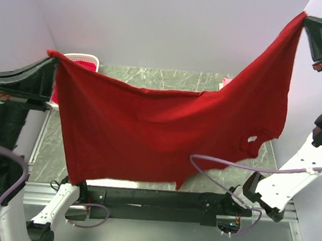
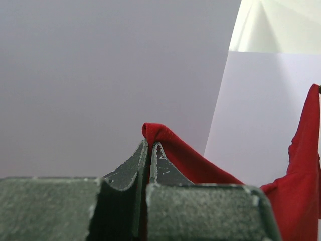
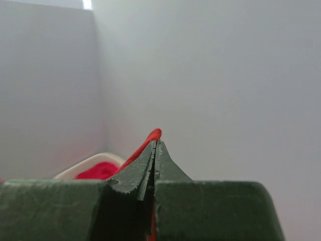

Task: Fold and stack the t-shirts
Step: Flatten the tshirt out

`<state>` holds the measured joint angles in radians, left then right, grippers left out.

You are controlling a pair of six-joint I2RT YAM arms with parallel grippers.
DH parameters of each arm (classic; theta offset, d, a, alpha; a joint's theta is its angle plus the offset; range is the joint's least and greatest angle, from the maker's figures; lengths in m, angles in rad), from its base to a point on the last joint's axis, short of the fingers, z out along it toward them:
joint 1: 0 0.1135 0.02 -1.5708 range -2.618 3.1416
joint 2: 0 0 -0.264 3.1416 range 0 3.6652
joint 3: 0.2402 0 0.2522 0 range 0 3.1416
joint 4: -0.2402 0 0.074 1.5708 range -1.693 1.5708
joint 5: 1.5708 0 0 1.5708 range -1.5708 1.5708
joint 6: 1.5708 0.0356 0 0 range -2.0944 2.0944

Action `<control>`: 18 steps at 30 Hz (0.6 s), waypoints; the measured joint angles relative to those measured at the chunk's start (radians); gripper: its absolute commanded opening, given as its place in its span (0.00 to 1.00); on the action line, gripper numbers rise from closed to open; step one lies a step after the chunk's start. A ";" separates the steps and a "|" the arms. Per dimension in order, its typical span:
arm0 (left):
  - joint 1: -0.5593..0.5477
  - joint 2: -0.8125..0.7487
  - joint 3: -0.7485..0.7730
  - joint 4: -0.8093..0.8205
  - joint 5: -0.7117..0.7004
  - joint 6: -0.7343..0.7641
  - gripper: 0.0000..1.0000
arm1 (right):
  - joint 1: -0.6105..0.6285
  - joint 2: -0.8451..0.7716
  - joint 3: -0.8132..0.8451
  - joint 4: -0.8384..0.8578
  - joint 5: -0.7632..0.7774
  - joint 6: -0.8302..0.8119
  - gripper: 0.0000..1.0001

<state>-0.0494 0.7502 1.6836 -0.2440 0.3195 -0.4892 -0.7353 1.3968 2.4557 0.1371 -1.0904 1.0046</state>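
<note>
A large dark red t-shirt [image 1: 165, 132] hangs spread in the air above the table, stretched between my two grippers. My left gripper [image 1: 53, 62] is shut on its left corner; in the left wrist view [image 2: 149, 143] the cloth [image 2: 175, 150] pokes out above the closed fingers. My right gripper [image 1: 307, 21] is shut on the right corner, held higher; in the right wrist view [image 3: 155, 143] a red tip [image 3: 154, 134] shows above the closed fingers. A crimson shirt [image 1: 87, 64] lies in the basket. A bit of pink cloth [image 1: 226, 82] shows behind the hanging shirt.
A white lattice basket [image 1: 81, 57] stands at the back left of the green marbled table [image 1: 153, 78]; it also shows in the right wrist view [image 3: 90, 165]. White walls close in the back and sides. Purple cables [image 1: 219, 164] loop near the arm bases.
</note>
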 measured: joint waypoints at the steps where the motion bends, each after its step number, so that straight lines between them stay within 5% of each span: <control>1: 0.000 -0.009 -0.039 0.013 0.000 -0.004 0.01 | 0.041 -0.006 -0.043 -0.018 -0.010 -0.022 0.00; 9: 0.000 -0.120 -0.507 0.040 -0.093 -0.048 0.00 | 0.427 0.012 -0.254 -0.446 0.090 -0.466 0.00; 18: 0.004 0.092 -0.847 0.062 -0.359 -0.098 0.01 | 0.741 0.409 -0.257 -0.639 0.359 -0.806 0.00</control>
<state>-0.0456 0.8421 0.8368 -0.1818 -0.0391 -0.5877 0.0055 1.8057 2.1983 -0.5018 -0.7311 0.1989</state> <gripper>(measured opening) 0.043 0.004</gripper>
